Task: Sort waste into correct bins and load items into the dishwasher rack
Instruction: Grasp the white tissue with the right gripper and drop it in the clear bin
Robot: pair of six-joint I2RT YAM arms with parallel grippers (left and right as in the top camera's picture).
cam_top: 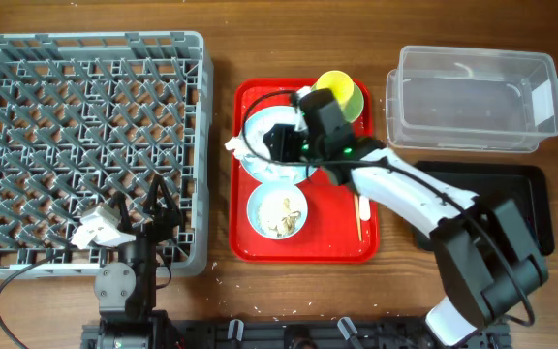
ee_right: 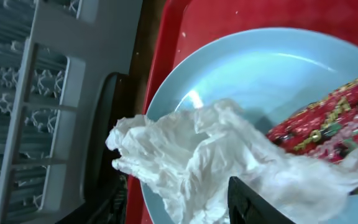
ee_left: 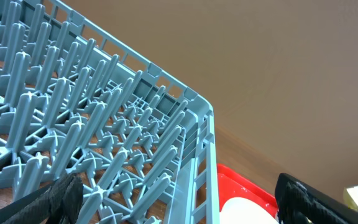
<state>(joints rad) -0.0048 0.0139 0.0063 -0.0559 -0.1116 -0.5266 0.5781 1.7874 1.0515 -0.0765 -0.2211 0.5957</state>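
Note:
The pale blue plate (cam_top: 258, 165) lies on the red serving tray (cam_top: 303, 242). In the right wrist view the crumpled white tissue (ee_right: 191, 162) and the red shiny wrapper (ee_right: 334, 121) lie on the plate (ee_right: 260, 68). My right gripper (cam_top: 271, 143) is low over the plate, open, with its fingers (ee_right: 179, 205) on either side of the tissue. The pale blue bowl (cam_top: 277, 211) holds beige food scraps. The yellow cup (cam_top: 335, 87) sits in the green bowl (cam_top: 355, 105). Chopsticks (cam_top: 361, 215) lie on the tray. My left gripper (cam_top: 158, 208) is open and empty over the grey rack's (cam_top: 85, 145) front right corner. I see no fork.
The clear tub (cam_top: 473, 97) stands at the back right, with the black tray (cam_top: 536, 194) in front of it, partly under my right arm. In the left wrist view the rack (ee_left: 104, 124) fills the left, with the red tray's edge (ee_left: 241, 186) beside it.

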